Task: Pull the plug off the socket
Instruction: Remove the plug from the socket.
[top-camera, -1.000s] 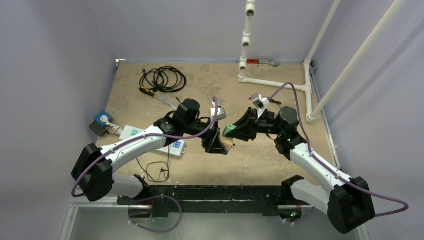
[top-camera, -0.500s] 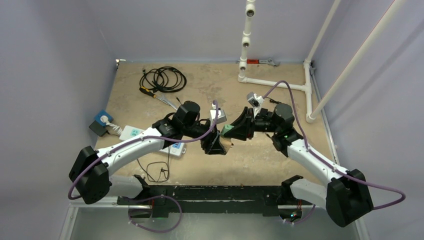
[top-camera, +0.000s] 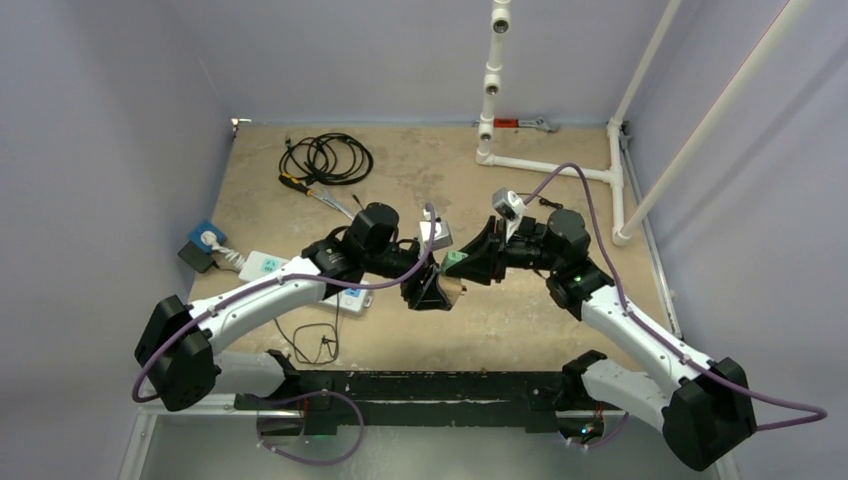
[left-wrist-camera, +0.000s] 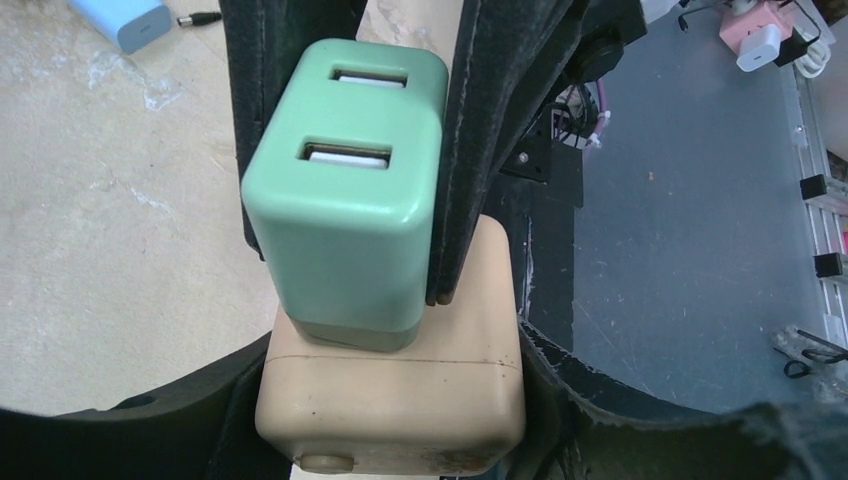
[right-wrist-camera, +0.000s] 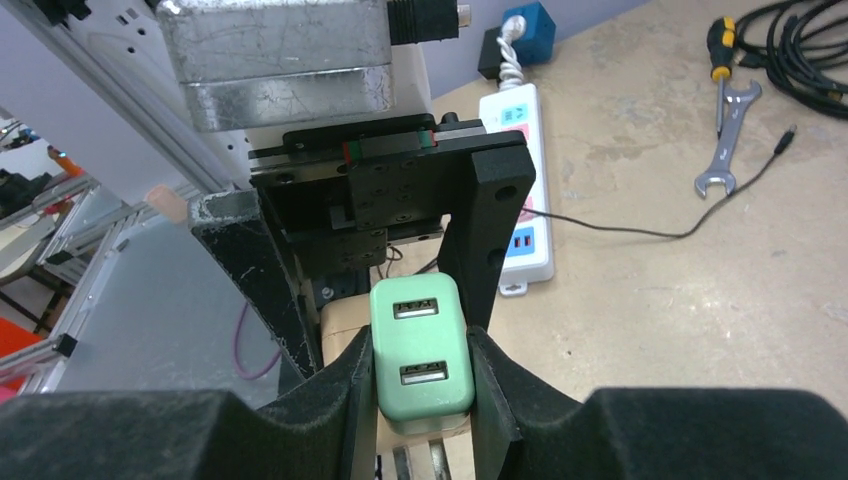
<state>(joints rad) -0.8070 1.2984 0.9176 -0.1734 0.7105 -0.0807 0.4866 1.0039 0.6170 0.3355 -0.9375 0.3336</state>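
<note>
Right end effector (right-wrist-camera: 422, 390): narrow, jaws clamped on the two long sides of the green USB charger plug (left-wrist-camera: 340, 230). Its pads (left-wrist-camera: 490, 150) lie flat along the plug body, with the two USB ports facing my right wrist camera.

Left end effector (top-camera: 432, 290): about half closed, fingers curled round the beige socket block (left-wrist-camera: 400, 395). It holds the block above the worktop (top-camera: 520, 310), roughly midway between my two arms.

Change over the last second: small. From above, my right arm has barely moved, the wrist coming only very slightly towards the left arm. My left wrist has settled slightly lower and to the left. Neither grip has altered visibly.

Plug and socket remain joined. In the left wrist view the plug's base sits against the top face of the block, perhaps slightly tilted, and I see no prongs in the seam.

Reading: the shift looks like repositioning or taking up slack, not separation. I judge the pull itself not yet done.

Next move, as I judge it: draw the right end effector straight back along the plug's axis while the left braces the block. A skewed pull could bind the prongs or slip the pads off the smooth green casing.

Power strip (right-wrist-camera: 520, 180) lies on the worktop beyond, not involved.
</note>
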